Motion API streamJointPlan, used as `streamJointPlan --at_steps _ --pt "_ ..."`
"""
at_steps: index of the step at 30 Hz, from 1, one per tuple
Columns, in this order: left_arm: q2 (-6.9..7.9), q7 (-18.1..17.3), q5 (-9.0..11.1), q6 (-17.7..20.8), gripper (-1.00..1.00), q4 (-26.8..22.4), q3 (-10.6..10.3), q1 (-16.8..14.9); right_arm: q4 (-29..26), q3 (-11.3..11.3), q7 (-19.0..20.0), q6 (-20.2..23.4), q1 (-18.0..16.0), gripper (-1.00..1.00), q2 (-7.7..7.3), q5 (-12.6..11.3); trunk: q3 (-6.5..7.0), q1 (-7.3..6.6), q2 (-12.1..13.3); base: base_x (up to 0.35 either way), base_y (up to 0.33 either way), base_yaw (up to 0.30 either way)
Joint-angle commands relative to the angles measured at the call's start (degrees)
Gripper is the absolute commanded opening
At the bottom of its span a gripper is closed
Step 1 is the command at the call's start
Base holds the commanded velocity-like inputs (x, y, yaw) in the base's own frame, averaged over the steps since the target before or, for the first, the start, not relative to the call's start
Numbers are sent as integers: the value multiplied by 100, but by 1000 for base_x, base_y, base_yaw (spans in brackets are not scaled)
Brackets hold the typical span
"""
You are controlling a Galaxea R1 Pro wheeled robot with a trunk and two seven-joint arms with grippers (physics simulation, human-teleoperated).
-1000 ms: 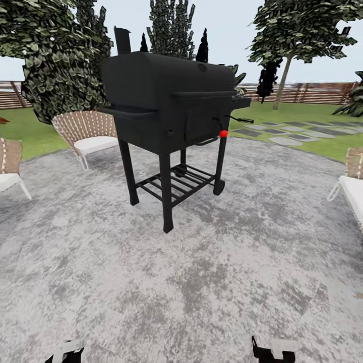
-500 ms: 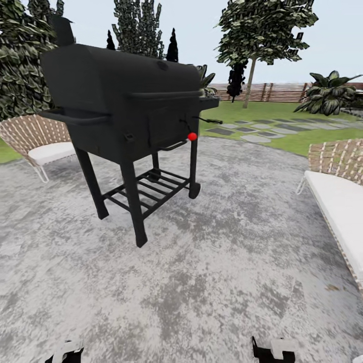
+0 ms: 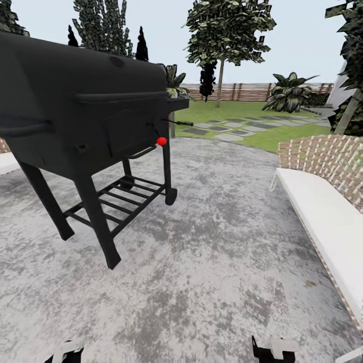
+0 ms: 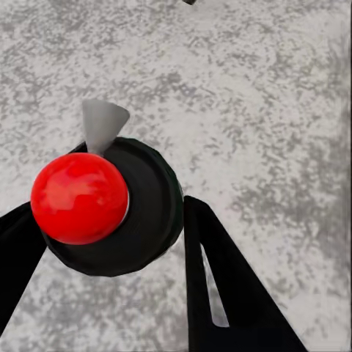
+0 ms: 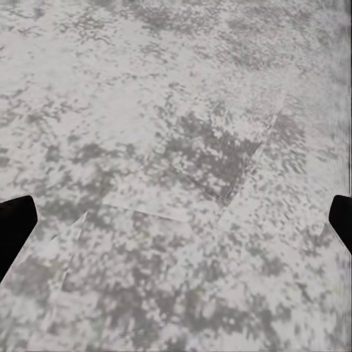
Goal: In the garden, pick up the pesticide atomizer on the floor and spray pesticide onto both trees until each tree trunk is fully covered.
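Grey stone floor (image 3: 217,262) is seen under the robot. A big black grill (image 3: 85,116) stands at the left, and a white bench (image 3: 322,217) at the right. A tall tree (image 3: 220,75) is far off on the lawn (image 3: 237,111) by the wooden fence (image 3: 247,92). A dark bottle with a red ball (image 4: 110,205) is held in the left gripper (image 4: 125,242). The right gripper (image 5: 176,220) is spread wide.

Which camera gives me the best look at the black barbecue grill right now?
The head view: the grill stands at its left on the grey paving, with lid, legs and lower rack visible, though its left end is cut off by the frame. The two wrist views look down at paving and give no clear sight of it.
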Motion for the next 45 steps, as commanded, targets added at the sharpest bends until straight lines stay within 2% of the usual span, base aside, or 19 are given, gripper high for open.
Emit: streamJointPlan --at_steps 1,11,20,29,45 --pt "-3 -35 -46 -19 -100 3 51 -2 6 4 -19 -14 -5 100 1 9 -5 2 -2 328 0 -300" --pt "-3 -35 -45 -20 -100 3 53 -3 6 4 -19 -12 -5 100 2 9 -5 2 -2 327 0 -300" --pt "-3 -35 -38 -16 -100 -3 44 -3 6 4 -19 -11 -5 100 1 9 -5 2 -2 58 0 -300" --pt "-3 -26 -46 -8 -100 -6 53 -5 6 4 -19 -11 -5 100 9 9 -5 2 -2 309 0 -296" --pt "-3 -26 -45 -8 -100 -6 61 -4 13 4 -19 -15 -5 100 0 25 -5 2 -2 340 0 -23"
